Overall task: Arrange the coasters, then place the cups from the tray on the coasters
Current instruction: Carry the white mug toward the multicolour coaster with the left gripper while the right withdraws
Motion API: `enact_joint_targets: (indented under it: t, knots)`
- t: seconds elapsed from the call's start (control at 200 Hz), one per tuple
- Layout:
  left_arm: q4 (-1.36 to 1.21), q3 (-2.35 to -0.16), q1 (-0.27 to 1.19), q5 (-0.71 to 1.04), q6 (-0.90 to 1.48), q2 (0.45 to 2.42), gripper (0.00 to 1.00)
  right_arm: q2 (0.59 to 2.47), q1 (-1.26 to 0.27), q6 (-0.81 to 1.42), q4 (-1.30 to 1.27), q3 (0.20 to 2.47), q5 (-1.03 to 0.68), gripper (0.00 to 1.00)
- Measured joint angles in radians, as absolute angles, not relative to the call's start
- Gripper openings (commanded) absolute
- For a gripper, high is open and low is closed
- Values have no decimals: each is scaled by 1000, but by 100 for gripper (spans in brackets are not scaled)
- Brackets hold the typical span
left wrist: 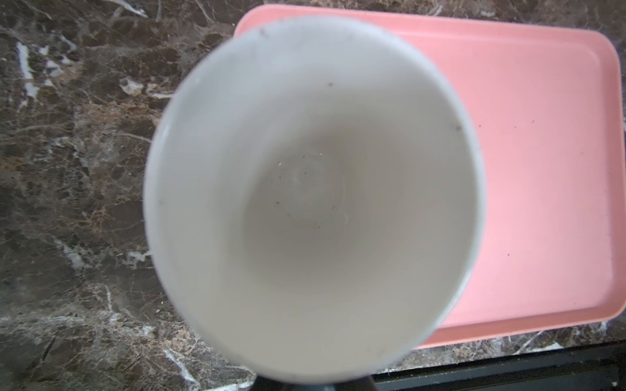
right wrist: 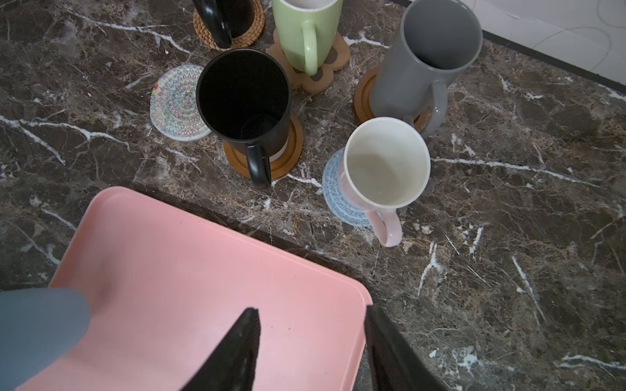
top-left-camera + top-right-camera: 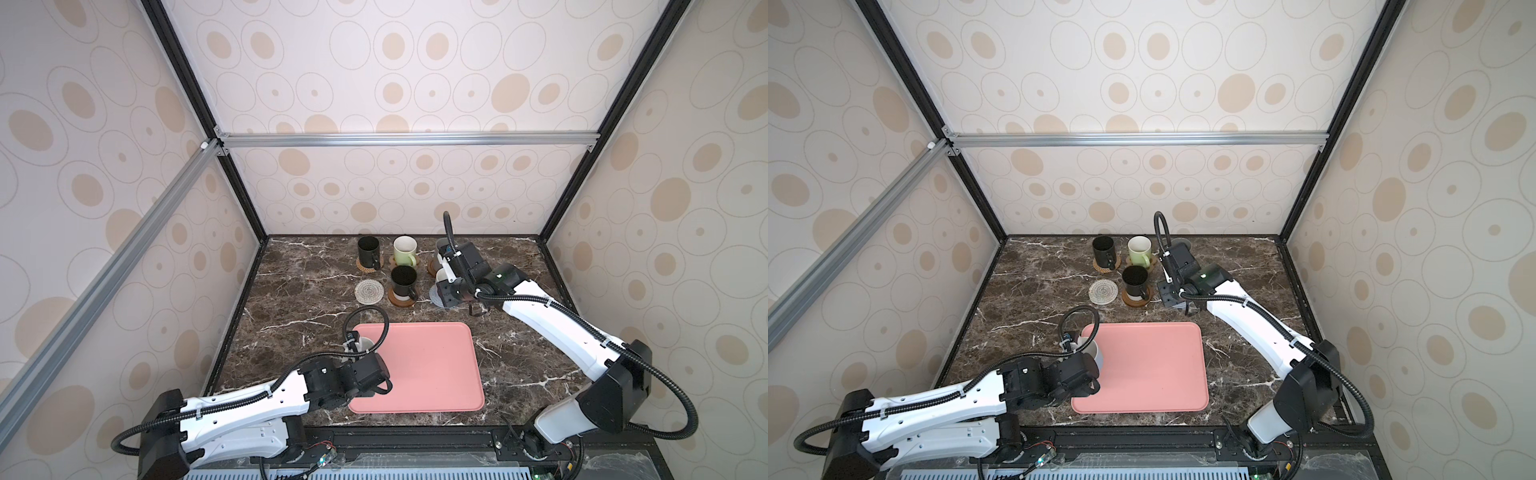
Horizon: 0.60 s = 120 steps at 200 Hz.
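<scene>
While the light blue cup (image 1: 311, 203) hangs upright in the left gripper (image 3: 1086, 362), above the far-left corner of the tray (image 3: 428, 365), nothing else sits on that tray. Grip: jaws closed tight on the cup. The fingers are hidden behind the mug in the wrist view, so I cannot tell the exact hold point. The cup's white inside fills that view.

Target, by my reading: beige woven coaster (image 3: 369, 291), the only bare mat, at the left end of the near row. Just beside it on the right stands a black cup (image 3: 404, 280) on a wooden disc (image 2: 291, 149). Behind are a second black cup (image 3: 368, 250) on the rattan coaster (image 2: 252, 32) and a green cup (image 3: 405, 250) on the paw coaster (image 2: 340, 54). The grey cup (image 2: 430, 57) and pink cup (image 2: 386, 166) are seated further right.

Right gripper (image 2: 310, 313): jaws apart, holding nothing. It hovers near the pink cup, well apart from the bare coaster.

Doing the step well:
- Carry the cup level and high enough to clear the tray rim.
- Approach the coaster from its open left or near side, away from the black cup.
- Centre the base over the weave before lowering, because a light woven mat will likely slide if caught at its edge.
- Lower straight down and release only once the base sits flat.
- Withdraw without clipping the neighbouring mug.
</scene>
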State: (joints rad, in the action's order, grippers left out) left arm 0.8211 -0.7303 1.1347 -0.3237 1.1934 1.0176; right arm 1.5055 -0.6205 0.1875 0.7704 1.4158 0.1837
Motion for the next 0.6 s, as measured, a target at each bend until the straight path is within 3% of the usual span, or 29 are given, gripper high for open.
enact_joint_targets:
  t: [0.6]
  knots:
    - [800,-951,883,-364,1135,1209,10,1286,-620,105,771,1245,176,54]
